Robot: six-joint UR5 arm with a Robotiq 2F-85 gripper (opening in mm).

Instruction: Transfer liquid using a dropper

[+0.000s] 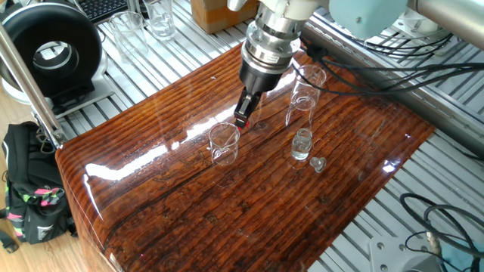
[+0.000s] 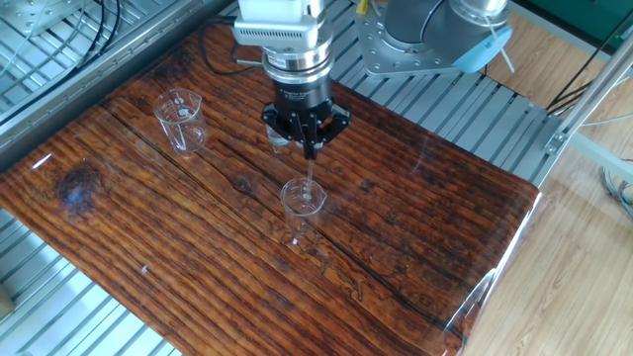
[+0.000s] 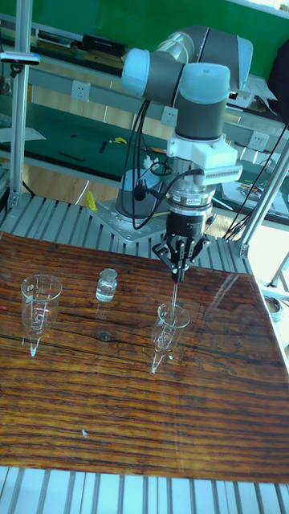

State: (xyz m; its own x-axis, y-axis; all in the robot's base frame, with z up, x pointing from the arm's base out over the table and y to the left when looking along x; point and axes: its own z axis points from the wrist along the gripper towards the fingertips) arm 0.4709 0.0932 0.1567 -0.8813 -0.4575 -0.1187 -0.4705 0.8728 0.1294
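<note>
Glassware lines my wooden table [image 3: 120, 418] in the tall fixed view: at left a cylindrical glass vessel [image 3: 38, 299], then a small squat bottle [image 3: 107, 284], then a small beaker [image 3: 168, 325] near the middle. Above that beaker my gripper [image 3: 177, 271] is clamped on the dropper [image 3: 174, 291] at its red bulb, the thin tube hanging straight down into the beaker's mouth. Whether liquid is inside, I cannot tell.

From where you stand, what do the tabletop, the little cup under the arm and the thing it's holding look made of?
The tabletop looks like dark striped wood under a glossy coat; it throws bright glare. The cup seems to be clear glass, since the grain shows through it. The dropper is a thin clear tube, glass or plastic, with a red, probably rubber, bulb pinched in the gripper.
</note>
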